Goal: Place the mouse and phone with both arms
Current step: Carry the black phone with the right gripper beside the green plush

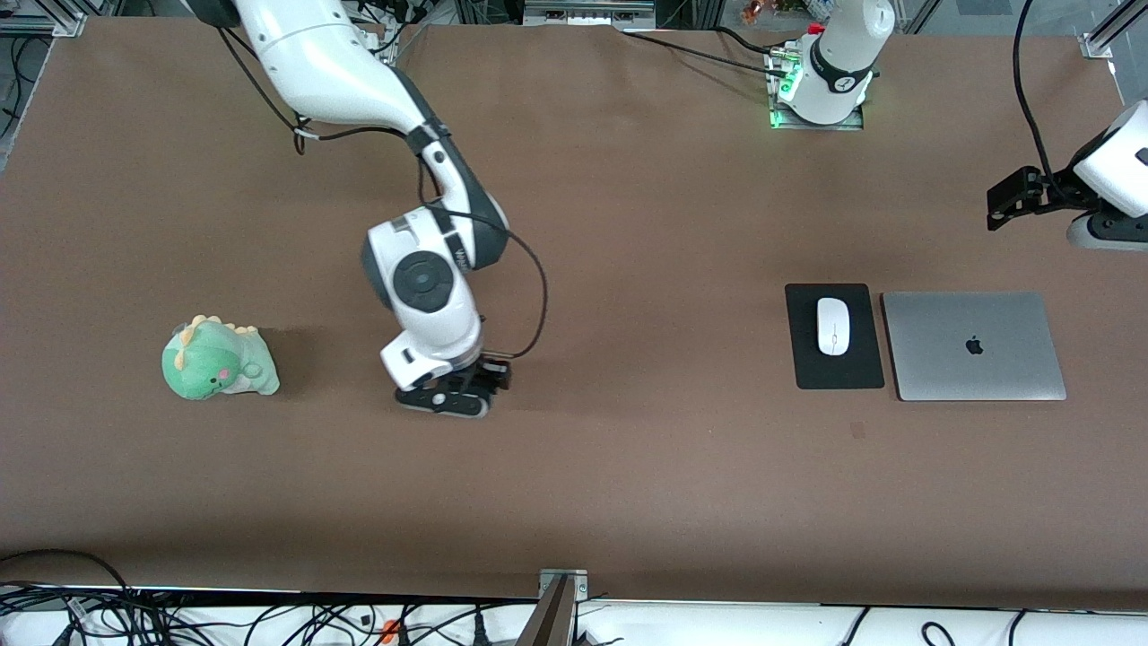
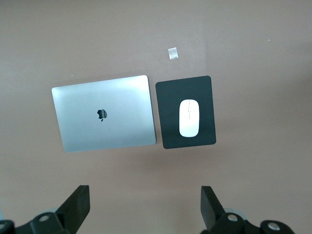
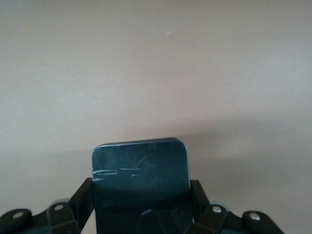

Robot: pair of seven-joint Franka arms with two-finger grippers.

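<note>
Brown tabletop (image 1: 628,224) runs the full width before us, with cables hanging along its near edge; toward the right arm's end we see a green dinosaur toy (image 1: 218,359) lying by itself; next comes the right arm (image 1: 359,81), reaching down from its base to the middle of the table, and its right gripper (image 3: 141,214) is low over the brown surface with its fingers (image 3: 80,204) pressed against the two long edges of the phone (image 3: 140,180), so the phone is pinched between them and its glossy black face pokes out past the fingertips; in the front view the phone itself is hidden under the gripper, and we cannot tell whether it touches the table; moving on toward the left arm's end, we find the black mouse pad (image 1: 839,377) with the mouse (image 1: 832,326) resting on it, lengthwise, and just beside the pad a closed silver laptop (image 1: 974,345); the left arm (image 1: 1112,170) waits at that end of the table, and its left gripper (image 2: 144,207) is up in the air looking down on pad and laptop, fingers (image 2: 78,204) spread wide with nothing between them.
</note>
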